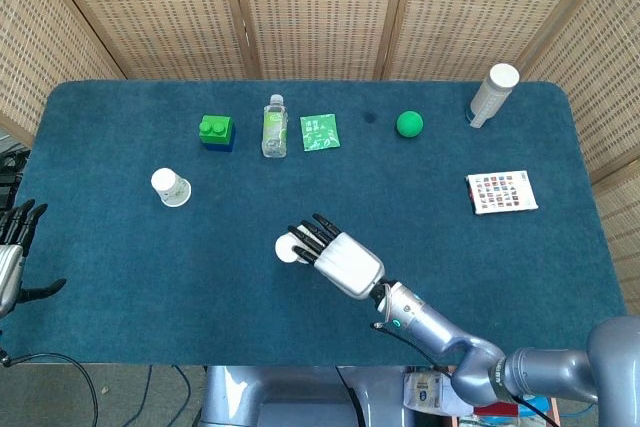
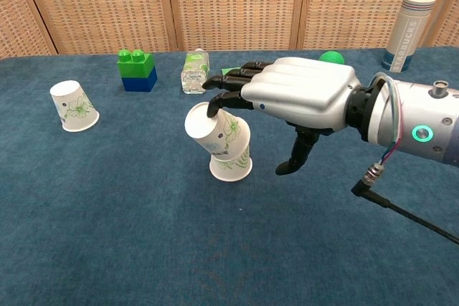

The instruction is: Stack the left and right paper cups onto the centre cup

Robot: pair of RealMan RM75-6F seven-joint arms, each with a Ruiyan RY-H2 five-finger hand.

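The left paper cup [image 1: 170,187] [image 2: 74,106] stands upside down and alone at the table's left. In the middle, a second cup [image 2: 215,128] sits crooked, tilted to the left, on the upside-down centre cup [image 2: 231,165]. My right hand [image 2: 294,94] [image 1: 335,252] hovers flat over this pair with fingers spread and holds nothing. Its fingertips [image 2: 215,109] reach the tilted cup's upper end, and the thumb hangs down to the cups' right. In the head view only a white edge of the tilted cup [image 1: 286,248] shows beside the hand. My left hand [image 1: 12,247] is at the table's left edge, fingers apart, empty.
Along the back lie a green-and-blue block [image 1: 216,132], a lying bottle [image 1: 274,125], a green packet [image 1: 319,132], a green ball [image 1: 409,124] and a tall white canister [image 1: 494,93]. A printed card [image 1: 501,191] lies at the right. A cable [image 2: 401,213] trails from the right wrist.
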